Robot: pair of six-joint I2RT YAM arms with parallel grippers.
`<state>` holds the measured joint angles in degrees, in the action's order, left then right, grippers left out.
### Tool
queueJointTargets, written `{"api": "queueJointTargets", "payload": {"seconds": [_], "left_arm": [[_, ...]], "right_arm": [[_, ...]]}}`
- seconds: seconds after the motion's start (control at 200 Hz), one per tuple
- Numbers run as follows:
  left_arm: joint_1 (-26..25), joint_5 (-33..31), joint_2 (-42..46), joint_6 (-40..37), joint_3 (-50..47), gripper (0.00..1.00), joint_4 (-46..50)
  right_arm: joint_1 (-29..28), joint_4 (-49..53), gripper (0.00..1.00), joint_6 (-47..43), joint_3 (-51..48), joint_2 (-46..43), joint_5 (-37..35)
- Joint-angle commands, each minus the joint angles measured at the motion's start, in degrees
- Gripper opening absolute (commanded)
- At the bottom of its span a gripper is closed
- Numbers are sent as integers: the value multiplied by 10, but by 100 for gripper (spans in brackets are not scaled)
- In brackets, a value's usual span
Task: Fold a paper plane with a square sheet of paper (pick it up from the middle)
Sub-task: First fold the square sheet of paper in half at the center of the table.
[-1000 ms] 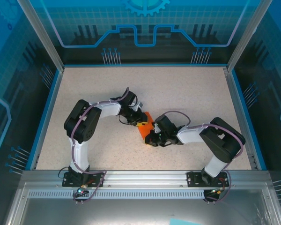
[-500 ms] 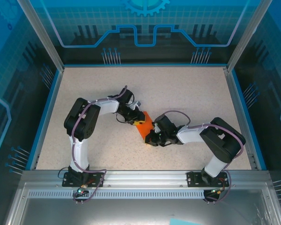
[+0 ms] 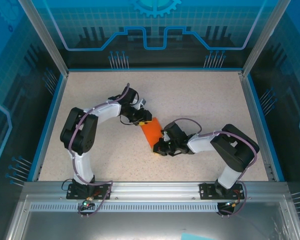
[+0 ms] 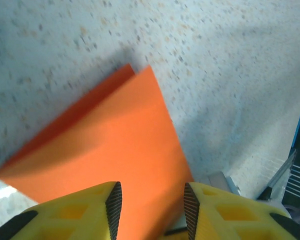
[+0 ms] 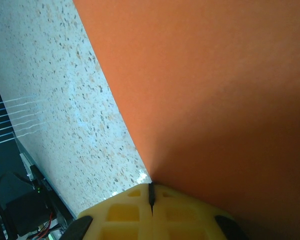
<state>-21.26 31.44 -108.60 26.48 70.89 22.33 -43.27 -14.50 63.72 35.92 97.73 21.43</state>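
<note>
Top external view, nearest first: the right tool (image 3: 157, 149) sits low on the speckled tabletop (image 3: 200, 100) at the near end of the plane (image 3: 151, 134). The right wrist view shows this tool (image 5: 151, 192) with its yellow fingers (image 5: 120, 212) pressed together, leaving only a thin dark seam between them. The plane (image 5: 215, 100) fills the right side of that view. Its straight left edge runs down across the tabletop (image 5: 90, 115) and meets the fingertips right at the seam. Whether the paper is actually nipped there or only touched, I cannot tell.

The plane lies flat near the middle of the tabletop as a slanted orange strip, its near end by the right tool and its far end by the left one.

Farther back, the left tool (image 3: 142, 120) hangs over that far end. In the left wrist view this tool (image 4: 150, 192) has its fingers (image 4: 112, 202) spread, and the plane (image 4: 115, 135) shows through the gap between them and stretches away beyond the tips. A darker under-layer peeks out along its far-left edge, and bare tabletop (image 4: 215, 75) lies past it.
</note>
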Motion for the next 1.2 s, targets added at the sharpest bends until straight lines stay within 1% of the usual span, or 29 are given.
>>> {"api": "queueJointTargets", "payload": {"seconds": [0.0,0.165,0.27,0.475,0.825,0.945,1.035,1.115,1.195], "left_arm": [[-23,-4,36,38,-49,41,-19],[-34,-14,49,58,-106,37,-52],[-35,-23,45,56,-123,35,-61],[-34,-44,25,42,-125,32,-64],[-32,-39,-23,17,-94,31,-53],[-32,-40,-35,7,-83,31,-43],[-31,-40,-40,2,-79,31,-42],[-30,-38,-46,-3,-75,31,-41],[-31,-35,-51,-7,-70,31,-40]], "right_arm": [[-23,61,0,21,-16,40,-32],[-27,50,0,32,-17,34,-38],[-28,52,0,35,-15,29,-43],[-32,53,0,42,-14,24,-53],[-38,65,0,43,1,9,-56],[-30,87,7,28,7,-12,-56],[-10,117,13,4,7,-50,-58],[18,163,23,-37,10,-89,-61],[56,202,32,-84,12,-117,-48]]}}
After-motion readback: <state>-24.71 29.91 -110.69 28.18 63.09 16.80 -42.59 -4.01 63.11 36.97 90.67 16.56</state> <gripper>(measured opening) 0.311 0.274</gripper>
